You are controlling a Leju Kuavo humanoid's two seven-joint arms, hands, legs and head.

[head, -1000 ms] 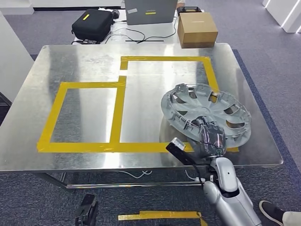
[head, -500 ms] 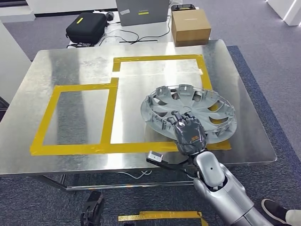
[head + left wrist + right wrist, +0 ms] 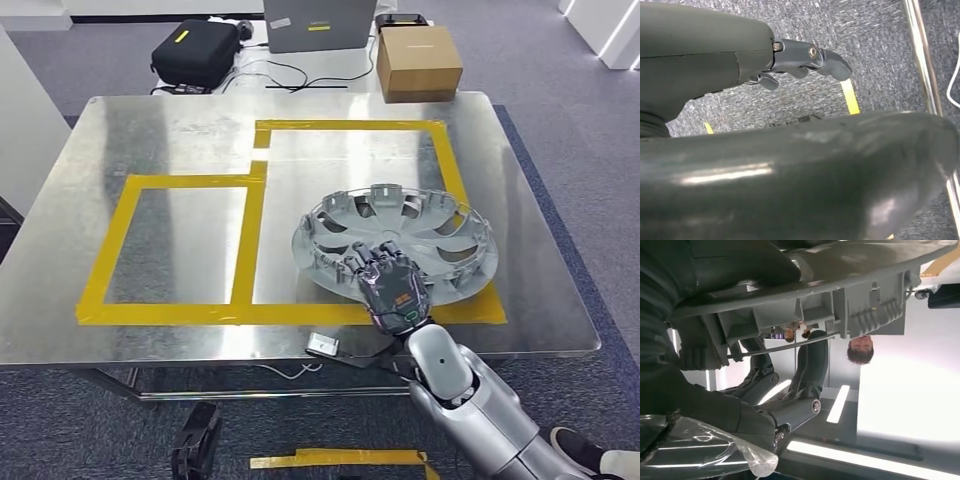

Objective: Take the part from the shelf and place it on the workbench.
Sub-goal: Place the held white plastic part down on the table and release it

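One hand, the right hand (image 3: 394,290), had its fingers (image 3: 367,262) clenched over the near rim of the wheel cover (image 3: 396,240), which sat tilted inside the larger taped box (image 3: 445,150) toward the table's (image 3: 151,130) right front corner. The left hand's fingers (image 3: 828,59) hung released, grasping nothing. Letting go while tilted could let the cover slide toward the front edge.

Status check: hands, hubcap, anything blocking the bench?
Right robot hand grips hubcap at its near rim. Hubcap over the workbench, inside the larger yellow tape outline. Left robot hand hangs empty over floor. Bench unobstructed.
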